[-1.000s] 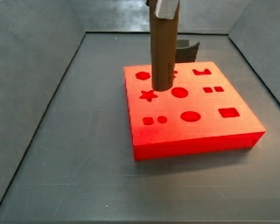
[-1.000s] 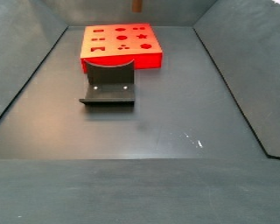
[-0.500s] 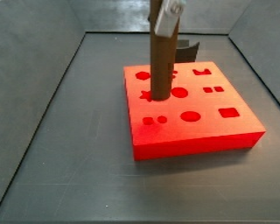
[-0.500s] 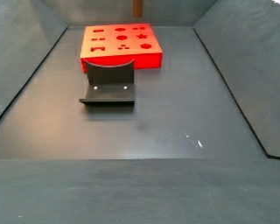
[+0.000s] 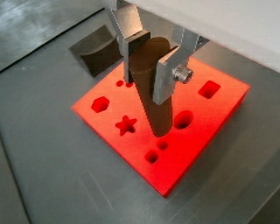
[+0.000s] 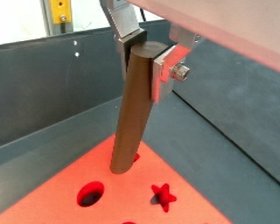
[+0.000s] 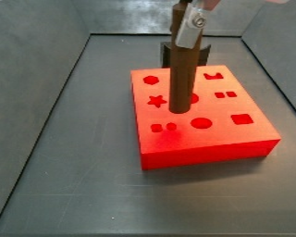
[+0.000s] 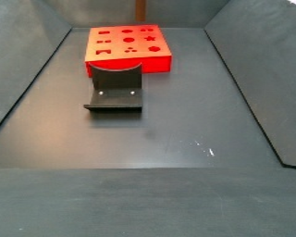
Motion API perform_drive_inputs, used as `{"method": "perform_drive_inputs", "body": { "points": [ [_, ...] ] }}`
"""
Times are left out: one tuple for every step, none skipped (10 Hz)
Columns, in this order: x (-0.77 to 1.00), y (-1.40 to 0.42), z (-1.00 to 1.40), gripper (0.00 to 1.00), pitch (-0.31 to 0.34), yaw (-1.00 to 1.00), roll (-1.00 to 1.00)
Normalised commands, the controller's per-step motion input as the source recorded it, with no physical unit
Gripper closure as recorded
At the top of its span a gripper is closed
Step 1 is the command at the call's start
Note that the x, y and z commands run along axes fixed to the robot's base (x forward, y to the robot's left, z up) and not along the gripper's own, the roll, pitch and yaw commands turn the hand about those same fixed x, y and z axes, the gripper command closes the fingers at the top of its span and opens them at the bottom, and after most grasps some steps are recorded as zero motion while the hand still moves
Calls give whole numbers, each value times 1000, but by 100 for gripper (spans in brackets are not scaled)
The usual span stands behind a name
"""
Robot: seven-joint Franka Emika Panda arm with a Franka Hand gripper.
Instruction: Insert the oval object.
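Your gripper (image 5: pixel 154 63) clamps the oval object (image 5: pixel 156 92) upright over the red block (image 7: pixel 255 137); a side view shows the fixture (image 8: pixel 115 91) too.

This is a robot test cell in a lab, not a home or shop. A bare dark grey table (image 8: pixel 151 139) is fenced by plain grey walls (image 8: pixel 21 56), with only rig hardware on it: a dark fixture (image 8: pixel 115 90) and a red block (image 7: pixel 200 118) cut with shaped holes. The gripper (image 7: pixel 188 26) hangs above the block, clamped on the brown oval object (image 7: pixel 184 74).
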Motion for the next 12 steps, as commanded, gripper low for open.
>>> {"method": "perform_drive_inputs", "body": {
  "points": [
    [834, 0, 0, 100, 0, -340, 0],
    [837, 0, 0, 100, 0, -354, 0],
    [849, 0, 0, 100, -6, -349, 0],
    [857, 0, 0, 100, -29, -331, 0],
    [840, 0, 0, 100, -49, -334, 0],
    [731, 0, -34, 100, -53, -346, 0],
    [189, 0, 0, 100, 0, -94, 0],
    [23, 0, 0, 100, 0, 0, 0],
    [234, 0, -209, 100, 0, 223, 0],
    [463, -83, -314, 100, 43, 640, 29],
    [426, -157, -274, 100, 53, 617, 63],
    [71, 0, -160, 100, 0, 243, 0]
  ]
}}
